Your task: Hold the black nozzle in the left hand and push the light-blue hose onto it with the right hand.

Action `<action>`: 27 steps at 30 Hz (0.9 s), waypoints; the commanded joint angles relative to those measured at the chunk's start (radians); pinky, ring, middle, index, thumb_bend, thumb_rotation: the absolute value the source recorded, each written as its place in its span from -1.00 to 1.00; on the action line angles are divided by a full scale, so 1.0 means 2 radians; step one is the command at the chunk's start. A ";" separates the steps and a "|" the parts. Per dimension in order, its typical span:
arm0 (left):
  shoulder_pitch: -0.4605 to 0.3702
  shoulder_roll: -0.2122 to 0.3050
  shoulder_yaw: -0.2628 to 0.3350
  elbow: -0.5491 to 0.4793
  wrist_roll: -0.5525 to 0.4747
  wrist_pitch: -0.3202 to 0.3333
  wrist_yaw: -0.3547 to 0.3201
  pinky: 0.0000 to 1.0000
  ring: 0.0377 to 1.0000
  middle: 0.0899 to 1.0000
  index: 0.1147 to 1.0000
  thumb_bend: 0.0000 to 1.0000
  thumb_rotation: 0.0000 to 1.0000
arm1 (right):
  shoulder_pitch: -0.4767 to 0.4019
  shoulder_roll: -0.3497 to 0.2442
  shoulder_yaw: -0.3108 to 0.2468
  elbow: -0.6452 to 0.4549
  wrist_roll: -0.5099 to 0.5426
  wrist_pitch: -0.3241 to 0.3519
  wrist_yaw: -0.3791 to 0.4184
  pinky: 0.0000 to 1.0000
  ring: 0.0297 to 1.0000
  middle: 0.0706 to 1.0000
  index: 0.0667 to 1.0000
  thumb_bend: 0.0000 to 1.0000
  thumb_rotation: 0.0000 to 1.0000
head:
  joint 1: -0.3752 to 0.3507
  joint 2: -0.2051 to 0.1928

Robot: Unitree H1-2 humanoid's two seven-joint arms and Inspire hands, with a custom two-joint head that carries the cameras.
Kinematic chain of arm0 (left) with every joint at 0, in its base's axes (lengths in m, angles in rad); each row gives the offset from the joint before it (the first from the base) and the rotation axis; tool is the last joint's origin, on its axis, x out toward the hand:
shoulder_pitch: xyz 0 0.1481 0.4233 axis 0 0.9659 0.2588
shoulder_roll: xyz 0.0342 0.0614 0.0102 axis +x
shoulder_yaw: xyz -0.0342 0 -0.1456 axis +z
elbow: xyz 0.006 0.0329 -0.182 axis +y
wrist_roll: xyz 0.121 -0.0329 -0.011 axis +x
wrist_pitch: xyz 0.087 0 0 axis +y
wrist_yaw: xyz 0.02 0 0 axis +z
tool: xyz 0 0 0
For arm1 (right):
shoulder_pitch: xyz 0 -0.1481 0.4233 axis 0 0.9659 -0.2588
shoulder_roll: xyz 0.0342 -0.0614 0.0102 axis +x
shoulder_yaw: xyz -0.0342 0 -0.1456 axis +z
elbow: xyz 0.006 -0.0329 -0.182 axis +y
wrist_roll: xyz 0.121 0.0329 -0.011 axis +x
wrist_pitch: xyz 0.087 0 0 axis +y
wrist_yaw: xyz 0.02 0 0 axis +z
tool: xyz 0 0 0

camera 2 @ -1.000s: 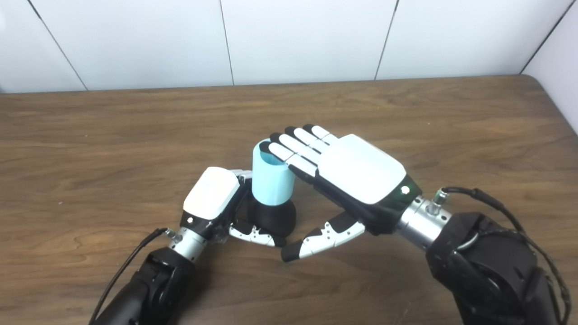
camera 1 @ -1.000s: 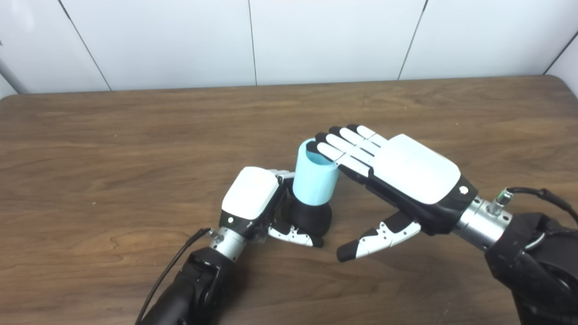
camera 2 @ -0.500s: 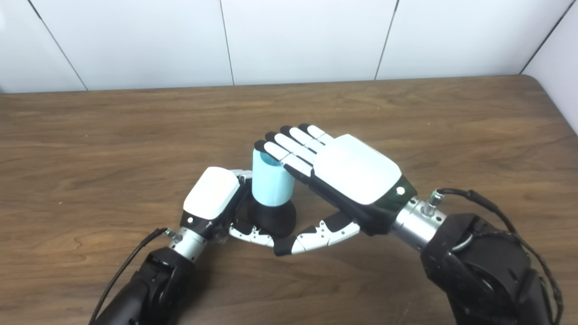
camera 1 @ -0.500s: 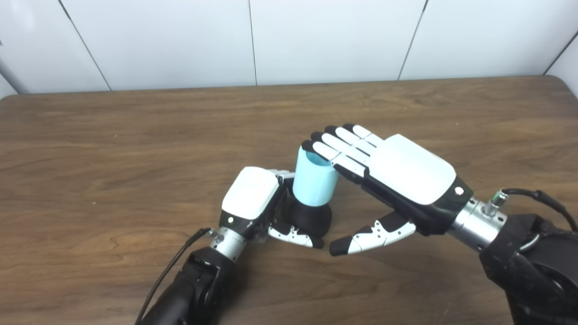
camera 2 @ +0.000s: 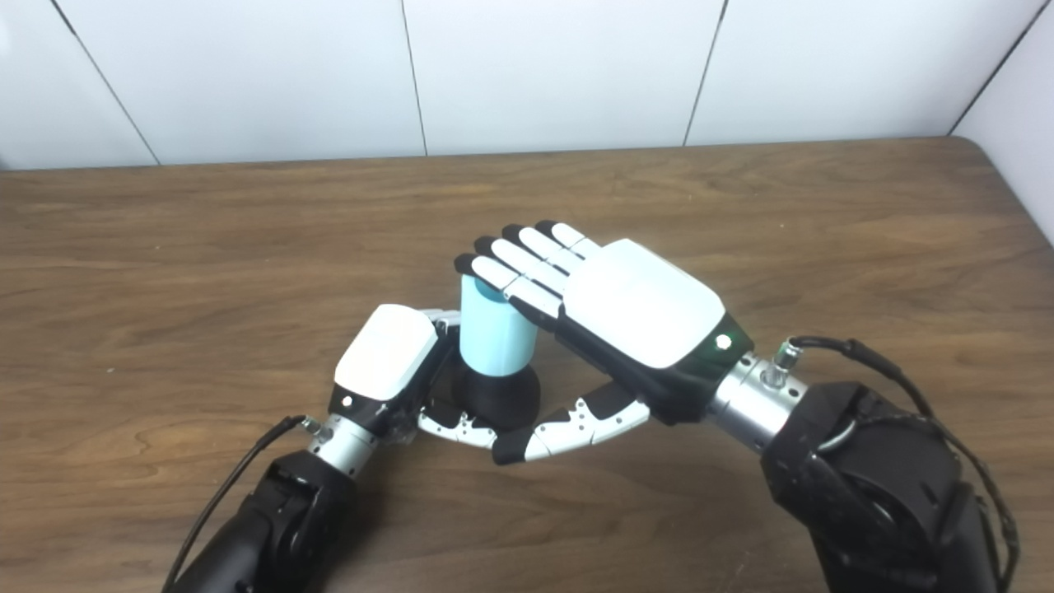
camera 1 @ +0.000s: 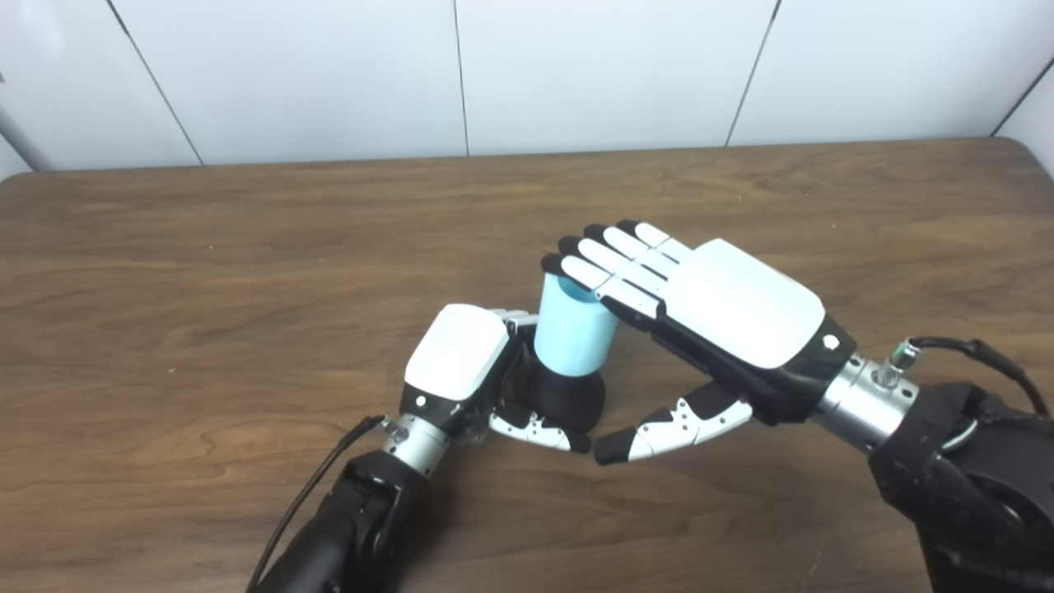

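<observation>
Sliding leftward since a second ago, right hand (camera 1: 725, 317), flat and unclenched, now covers top of light-blue hose (camera 1: 574, 333). Hose stands upright on black nozzle (camera 1: 566, 399), clasped by left hand (camera 1: 461, 362) on desk (camera 1: 206, 272). Press-down likely next.

hose (camera 1: 574, 333) mouth under right robot hand (camera 1: 716, 309), nozzle (camera 1: 566, 401) partly hidden

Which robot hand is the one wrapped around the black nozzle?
The left robot hand: it is closed around the black nozzle. The right robot hand lies flat, fingers extended over the light-blue hose.
</observation>
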 commanded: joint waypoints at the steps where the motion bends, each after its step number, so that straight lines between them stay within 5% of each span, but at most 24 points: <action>1: 0.049 0.018 -0.029 0.050 -0.001 0.029 -0.105 -0.22 0.01 -0.04 -0.28 -0.05 -1.00 | -0.016 0.000 -0.002 -0.008 -0.003 -0.008 -0.010 1.00 1.00 1.00 0.93 0.16 1.00 | 0.000 0.001; 27: 0.045 0.021 -0.029 0.047 0.005 0.031 -0.110 -0.22 0.01 -0.04 -0.21 -0.05 -1.00 | 0.018 -0.010 0.023 0.023 -0.024 -0.010 0.001 0.93 1.00 0.94 0.91 0.16 1.00 | -0.001 0.001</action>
